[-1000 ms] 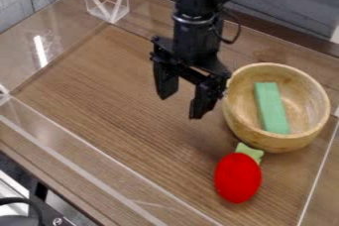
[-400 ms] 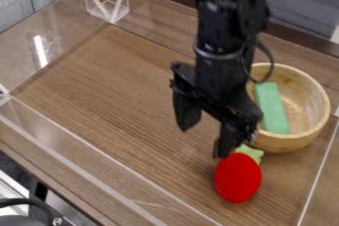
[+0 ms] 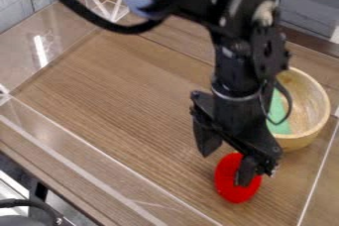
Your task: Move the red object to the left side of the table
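The red object [image 3: 236, 181] sits near the front right corner of the table [image 3: 106, 91], next to the wooden bowl [image 3: 307, 111]. The gripper [image 3: 235, 159] hangs over it, fingers spread apart. It looks light, smooth and roly, so squeeze its round middle

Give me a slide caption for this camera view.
Open pincer descending over the red object beside the wooden bowl.

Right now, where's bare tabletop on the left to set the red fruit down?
The left and middle of the table are bare wood up to the clear walls. The right is crowded: wooden bowl, open gripper straddling the red object.
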